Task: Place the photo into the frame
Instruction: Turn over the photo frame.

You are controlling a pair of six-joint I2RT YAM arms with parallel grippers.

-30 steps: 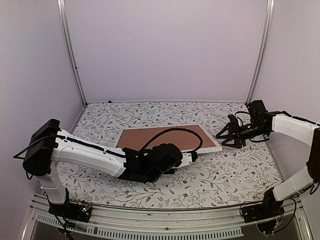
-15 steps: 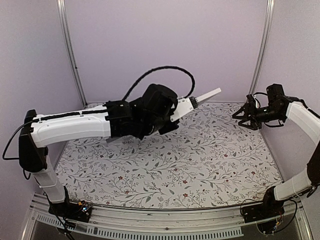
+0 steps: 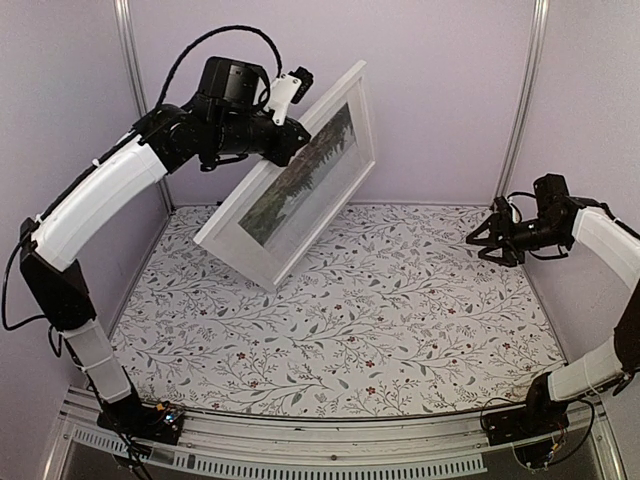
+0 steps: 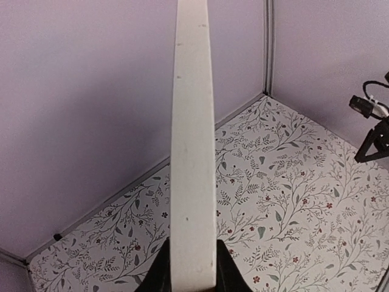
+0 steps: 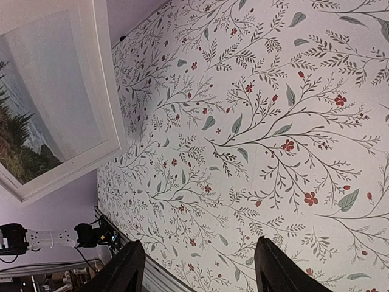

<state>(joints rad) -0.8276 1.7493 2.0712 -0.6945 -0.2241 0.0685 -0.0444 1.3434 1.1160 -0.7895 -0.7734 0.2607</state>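
Lilac walls [image 3: 400,100] enclose a flower-patterned surface [image 3: 400,330]. Near its right edge, the right end effector [image 3: 487,238] is held above the surface, its fingers [image 5: 127,267] spread apart with nothing between them. Farther back on the left, the frame [image 4: 193,152] is carried in the air, tilted, its front turned toward the right arm, and the photo [image 3: 300,180] is seen inside it. The left end effector [image 3: 288,130] is clamped on the frame's upper edge, so the frame slopes down and away from it toward the surface. Whether the frame's lowest corner touches the surface cannot be told.
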